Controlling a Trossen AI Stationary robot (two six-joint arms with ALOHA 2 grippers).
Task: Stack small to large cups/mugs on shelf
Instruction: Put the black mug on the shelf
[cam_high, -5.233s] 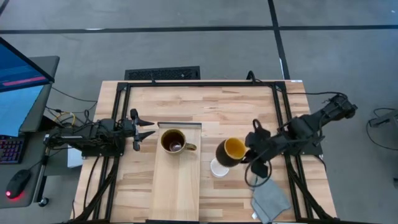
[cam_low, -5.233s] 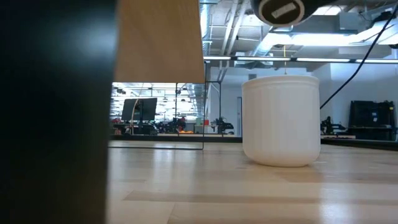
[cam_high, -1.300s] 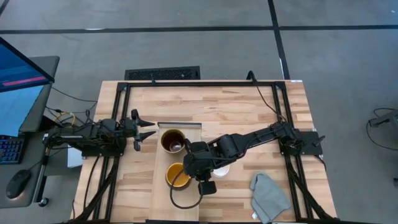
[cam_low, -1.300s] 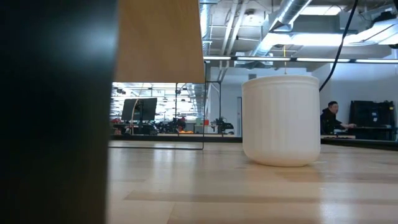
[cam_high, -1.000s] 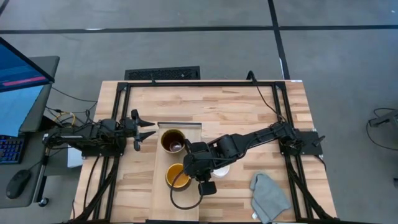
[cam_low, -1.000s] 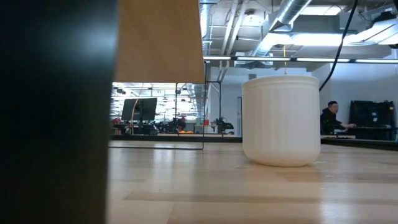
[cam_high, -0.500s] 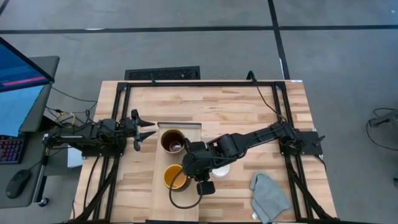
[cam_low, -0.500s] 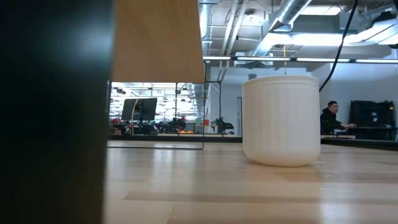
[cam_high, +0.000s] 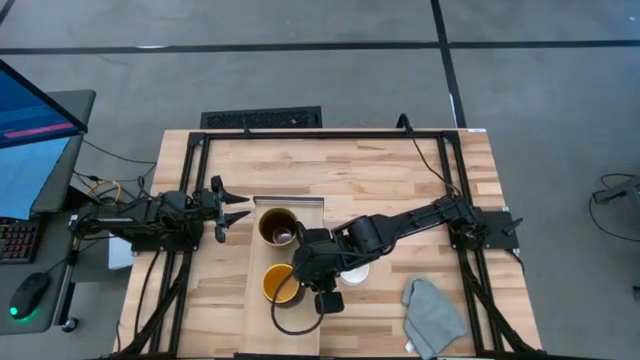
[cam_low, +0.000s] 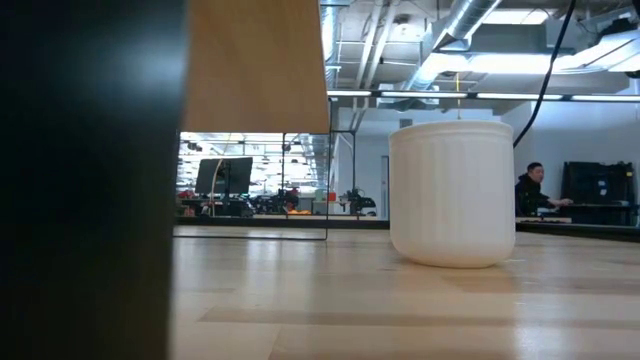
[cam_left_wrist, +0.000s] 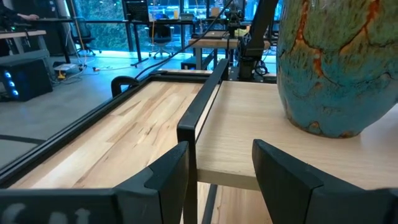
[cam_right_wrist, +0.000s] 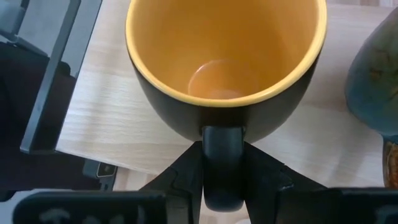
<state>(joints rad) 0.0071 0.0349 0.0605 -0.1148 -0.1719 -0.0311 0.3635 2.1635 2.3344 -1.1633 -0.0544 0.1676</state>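
Shelf (cam_high: 283, 320) top: right jaws (cam_right_wrist: 222, 168) clamp dark mug's (cam_right_wrist: 225, 59) handle.

Low cam: white mug (cam_low: 452, 193) upright on the butcher-block tabletop (cam_low: 400, 310), right of centre, faint vertical ribbing on its wall, handle not visible from this side. Left third is blocked by a dark out-of-focus upright (cam_low: 90, 180) close to the lens. Next to it a pale wooden panel (cam_low: 258, 65) fills the upper area, thin dark frame (cam_low: 328, 180) running down under its right edge. Ceiling ducts and light strips overhead. Far right background: a person (cam_low: 532, 190) seated at a bench. No gripper visible.
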